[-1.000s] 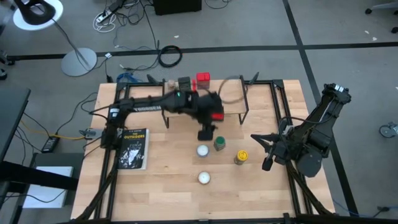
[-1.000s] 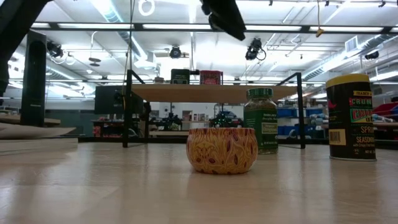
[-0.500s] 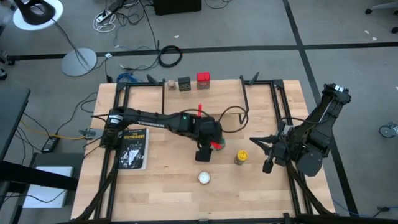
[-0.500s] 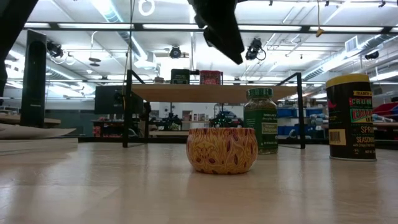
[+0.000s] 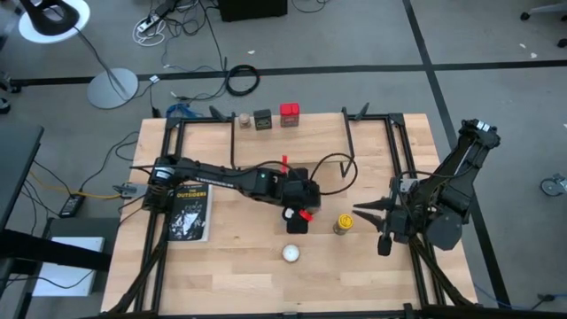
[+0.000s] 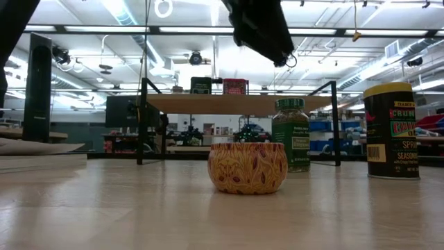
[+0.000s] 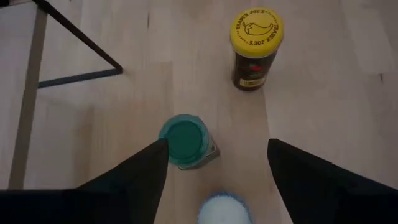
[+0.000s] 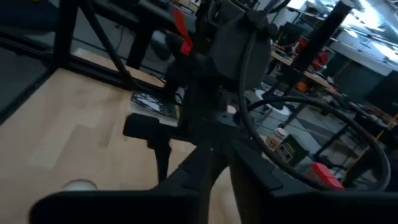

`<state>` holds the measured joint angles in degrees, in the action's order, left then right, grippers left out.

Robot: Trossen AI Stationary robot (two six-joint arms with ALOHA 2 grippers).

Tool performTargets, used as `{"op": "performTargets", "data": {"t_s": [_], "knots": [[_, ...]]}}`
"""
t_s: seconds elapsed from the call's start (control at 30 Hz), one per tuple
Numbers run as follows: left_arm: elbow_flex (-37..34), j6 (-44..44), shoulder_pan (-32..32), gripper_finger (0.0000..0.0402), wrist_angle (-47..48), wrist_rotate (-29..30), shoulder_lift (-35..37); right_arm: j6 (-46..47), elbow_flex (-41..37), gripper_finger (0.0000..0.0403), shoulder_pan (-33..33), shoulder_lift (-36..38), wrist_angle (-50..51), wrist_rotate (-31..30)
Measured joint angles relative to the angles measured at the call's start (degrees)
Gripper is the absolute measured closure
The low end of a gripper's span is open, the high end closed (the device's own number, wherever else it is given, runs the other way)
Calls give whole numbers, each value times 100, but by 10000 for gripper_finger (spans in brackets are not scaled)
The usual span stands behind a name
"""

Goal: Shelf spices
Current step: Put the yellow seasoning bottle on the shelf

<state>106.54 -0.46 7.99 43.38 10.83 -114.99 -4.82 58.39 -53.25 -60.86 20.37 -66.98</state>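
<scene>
The shelf (image 6: 236, 104) stands at the table's far side on black legs. It carries a tan jar (image 5: 241, 119), a dark square tin (image 5: 262, 119) and a red box (image 5: 289, 112). On the table stand the green-lidded jar (image 7: 183, 142) and the yellow-lidded jar (image 5: 344, 222). My left gripper (image 7: 217, 155) hangs open above the green-lidded jar, well clear of its lid in the low view (image 6: 260, 35), and hides that jar from the high view. My right gripper (image 5: 359, 211) is starting to open at the table's right, beside the yellow-lidded jar.
A round patterned tin with a white top (image 5: 290, 252) sits near the table's front. A second white round thing (image 7: 224, 208) lies just under my left gripper. A book (image 5: 189, 213) lies at the left. Black frame rails (image 5: 394, 151) run along the table's sides.
My left gripper has come away from the shelf toward the table's near edge and gone down, ending over the green-lidded jar, which it now covers in the high view. My right gripper has turned a little in place. No spice has moved.
</scene>
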Motion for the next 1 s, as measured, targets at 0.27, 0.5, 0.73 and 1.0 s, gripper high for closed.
{"op": "performTargets", "data": {"t_s": [0.27,0.5,0.73,1.0], "knots": [[0,-152,7,123,-180,20,-307,-86,-2,243,32,-190,-330,80],[18,-312,79,125,-315,26,-323,-284,0,166,115,-253,-945,407],[413,-221,113,133,-201,798,-98,-556,0,136,-196,-280,-1536,431],[402,145,-142,133,229,1363,334,-482,0,140,-541,-280,-1666,-191]]}}
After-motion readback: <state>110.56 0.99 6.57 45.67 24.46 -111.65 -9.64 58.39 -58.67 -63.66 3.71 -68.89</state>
